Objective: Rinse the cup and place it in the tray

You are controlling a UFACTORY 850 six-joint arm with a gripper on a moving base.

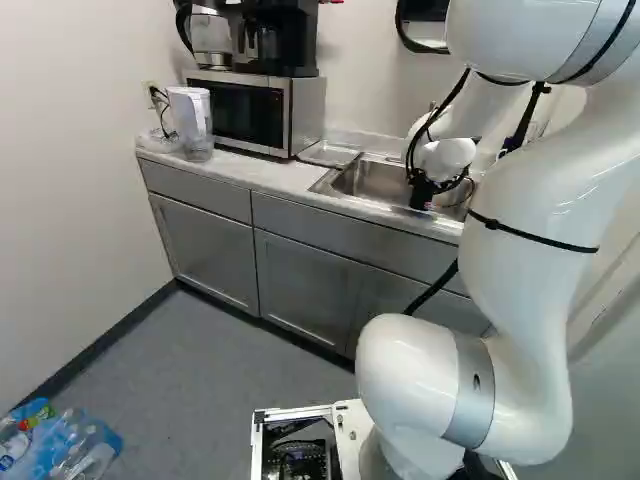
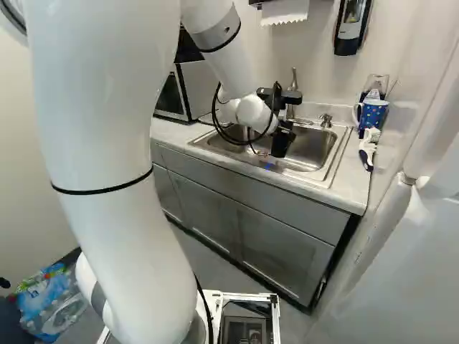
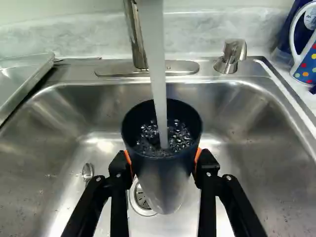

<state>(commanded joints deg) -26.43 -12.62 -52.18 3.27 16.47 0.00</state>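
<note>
Cabinets: flat-fronted grey cabinets (image 1: 302, 280) under a pale, marbled counter (image 1: 240, 172).
Sink: brushed-steel rectangular basin (image 3: 59, 123), round-cornered.
Gripper: black two-fingered gripper (image 2: 285, 126), parted to the cup's width, orange pads (image 3: 198, 155) pressing it from both sides.
Tray: shallow silver metal tray (image 3: 24, 81) beside the basin; the right base view mostly hides it.
Pitcher: white-and-clear plastic (image 1: 190, 115), in the left base view alone.
Cup: dark-rimmed, tapered cylinder (image 3: 165, 180) held over the basin, mouth up, long axis roughly upright.
Water: smooth stream (image 3: 157, 74) entering the mouth, bubbling inside; only the wrist view shows this.
</note>
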